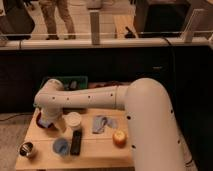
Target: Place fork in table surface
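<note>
The fork cannot be made out anywhere in the camera view, so its position relative to the tool cannot be told. The gripper [48,121] hangs low over the left rear part of the table surface [97,149], at the end of the white arm [90,97] that reaches in from the right. Whether the gripper is open or closed, or has hold of anything, cannot be told; a small reddish object [44,125] shows just beneath it. Just right of the gripper stands a white cup [73,120]. In front lie a black remote [76,141], a blue bowl [61,146] and a metal can [26,149]. Farther right are a blue-grey cloth [100,123] and an orange fruit [119,137]. A green tray [81,80] sits at the rear.
</note>
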